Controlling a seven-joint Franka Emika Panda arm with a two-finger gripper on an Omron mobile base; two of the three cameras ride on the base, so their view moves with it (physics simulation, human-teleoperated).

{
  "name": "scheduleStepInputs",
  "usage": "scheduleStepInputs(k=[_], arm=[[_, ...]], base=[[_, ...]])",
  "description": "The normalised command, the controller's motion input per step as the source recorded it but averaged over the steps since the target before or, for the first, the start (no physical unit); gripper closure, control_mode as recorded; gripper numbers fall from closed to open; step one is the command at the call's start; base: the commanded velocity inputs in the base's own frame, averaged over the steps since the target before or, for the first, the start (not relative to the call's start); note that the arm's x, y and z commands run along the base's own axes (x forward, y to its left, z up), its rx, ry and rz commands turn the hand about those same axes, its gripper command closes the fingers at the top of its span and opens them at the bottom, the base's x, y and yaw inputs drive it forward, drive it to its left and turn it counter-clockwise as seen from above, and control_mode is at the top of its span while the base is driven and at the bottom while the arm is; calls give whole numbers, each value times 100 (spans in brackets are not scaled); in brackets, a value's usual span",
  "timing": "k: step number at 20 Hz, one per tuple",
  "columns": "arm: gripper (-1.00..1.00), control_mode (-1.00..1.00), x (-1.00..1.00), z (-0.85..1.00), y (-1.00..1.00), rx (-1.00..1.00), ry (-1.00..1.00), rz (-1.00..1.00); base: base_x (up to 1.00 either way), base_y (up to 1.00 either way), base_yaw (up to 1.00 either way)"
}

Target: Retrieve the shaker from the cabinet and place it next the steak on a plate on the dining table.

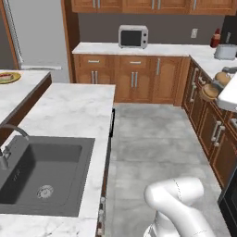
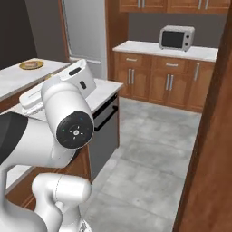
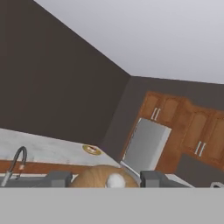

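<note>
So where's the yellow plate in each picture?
Left base view: the plate is at the far left edge, on the dining table.
Right base view: plate upper left, beyond the arm.
Hand view: plate small, lower middle-left.
Shared landmark: the grey fridge, beyond the plate.

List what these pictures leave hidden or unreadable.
- Shaker: hand view, lower body cut off by the bottom band, between the claw tips.
- Steak: left base view, cut by the left edge on its plate.
- Plate: right base view, too small to show its contents.
</note>
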Motion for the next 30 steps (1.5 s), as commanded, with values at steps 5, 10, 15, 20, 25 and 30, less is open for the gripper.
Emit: scheduleStepInputs(k=[5,10,15,20,25,30], arm=[[100,100,0,0,0,0,0,0],[100,100,0,0,0,0,0,0],[100,100,0,0,0,0,0,0],[100,100,0,0,0,0,0,0],[100,100,0,0,0,0,0,0],[100,100,0,0,0,0,0,0]], base=[[100,-8,9],[100,-15,12],[100,-28,18],[100,-46,20],[100,-60,19],[100,-63,20]])
